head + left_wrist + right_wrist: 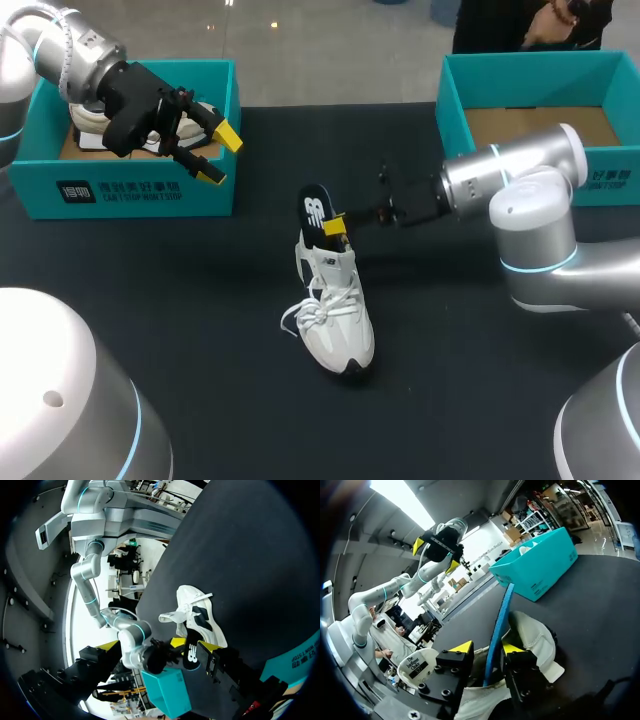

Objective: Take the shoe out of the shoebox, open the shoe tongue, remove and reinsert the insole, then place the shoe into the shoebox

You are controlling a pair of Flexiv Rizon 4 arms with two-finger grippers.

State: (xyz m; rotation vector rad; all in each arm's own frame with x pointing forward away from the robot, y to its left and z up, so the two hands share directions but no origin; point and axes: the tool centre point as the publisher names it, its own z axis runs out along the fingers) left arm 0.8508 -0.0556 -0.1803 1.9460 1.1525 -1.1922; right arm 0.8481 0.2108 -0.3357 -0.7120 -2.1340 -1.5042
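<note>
A white sneaker stands on the black table near the middle, toe toward me. Its insole, dark with a white logo, sticks upright out of the heel opening. My right gripper comes in from the right at the heel. In the right wrist view the insole's blue edge rises between the yellow tips of the right gripper, which stand apart with a gap beside it, over the sneaker. My left gripper hangs open over the left teal box's front wall. The left wrist view looks at the sneaker and insole from afar.
The left teal shoebox sits at the back left with white things inside. A second teal box stands at the back right, showing a bare cardboard floor. My right arm's elbow rises beside it.
</note>
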